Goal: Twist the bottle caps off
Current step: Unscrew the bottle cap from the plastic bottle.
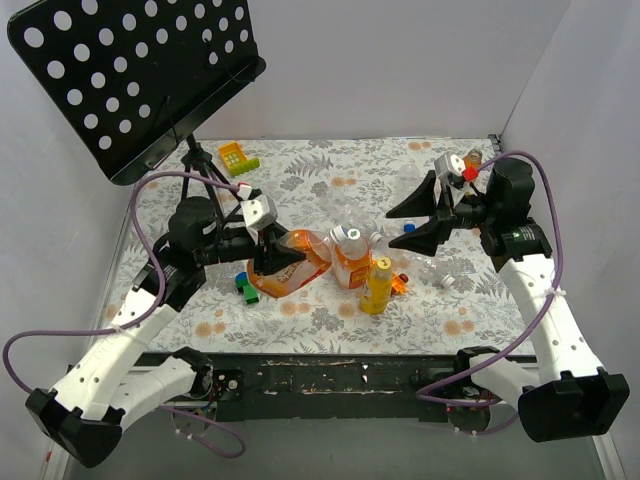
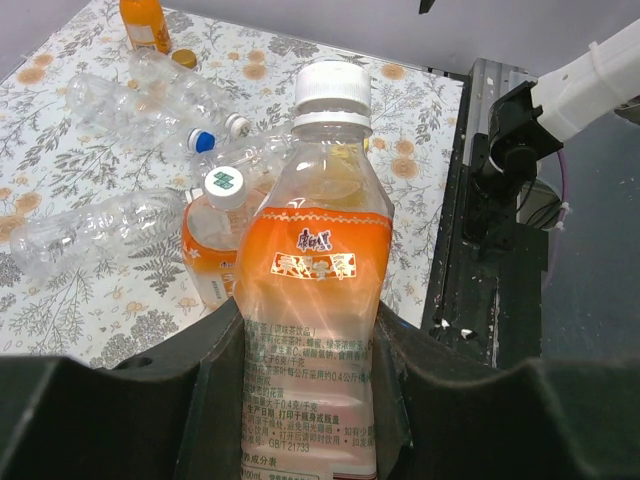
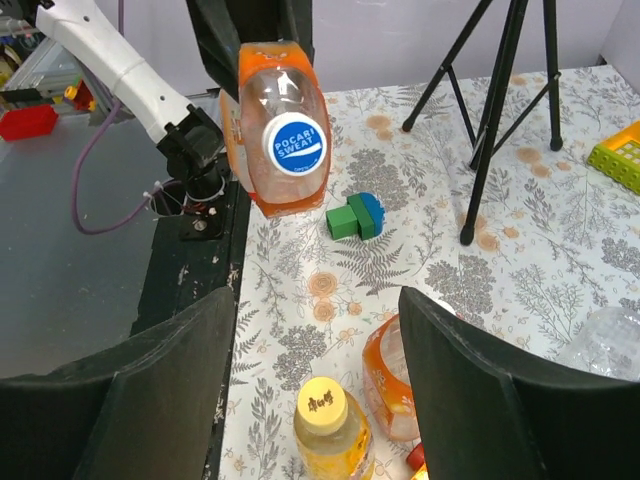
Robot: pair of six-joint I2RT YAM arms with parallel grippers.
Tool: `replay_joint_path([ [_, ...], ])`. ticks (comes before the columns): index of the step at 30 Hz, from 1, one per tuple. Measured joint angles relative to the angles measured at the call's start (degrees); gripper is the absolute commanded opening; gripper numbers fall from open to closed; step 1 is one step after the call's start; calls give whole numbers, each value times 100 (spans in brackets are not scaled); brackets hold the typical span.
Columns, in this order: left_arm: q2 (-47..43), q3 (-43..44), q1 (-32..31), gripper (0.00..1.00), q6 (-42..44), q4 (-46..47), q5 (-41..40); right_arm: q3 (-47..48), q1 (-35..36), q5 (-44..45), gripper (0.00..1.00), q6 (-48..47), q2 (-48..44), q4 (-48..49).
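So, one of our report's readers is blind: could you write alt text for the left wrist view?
The left tool grips an orange-labelled bottle, its white cap on. Behind it, clear bottles lie on a flowered table.

A black music stand (image 1: pixel 130 75) stands back left beside what looks like a yellow-green toy (image 1: pixel 238 158), a green-and-blue block (image 1: pixel 244 285) nearer.

Left end effector (image 1: pixel 283 260) gripping, right end effector (image 1: pixel 413 222) spread wide
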Motion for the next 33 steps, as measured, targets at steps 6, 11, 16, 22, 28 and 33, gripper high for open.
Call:
replay_joint_path([
  [6, 59, -7, -780, 0, -37, 46, -903, -216, -140, -2, 72, 1126, 7, 944],
  [11, 197, -7, -1460, 0, -52, 129, -1707, -227, -175, 22, 72, 1589, 11, 1292],
  [16, 328, -7, -1683, 0, -59, 199, -2238, -227, -179, 68, 72, 1749, 17, 1360],
  [22, 428, -7, -1856, 0, -59, 249, -2656, -227, -179, 116, 71, 1853, 92, 1429],
  [28, 450, -7, -2149, 0, -52, 310, -3139, -214, -179, 188, 71, 2184, 295, 1427],
  [33, 570, -7, -2472, 0, -11, 387, -3652, 55, -179, 291, 70, 2354, 621, 1121],
])
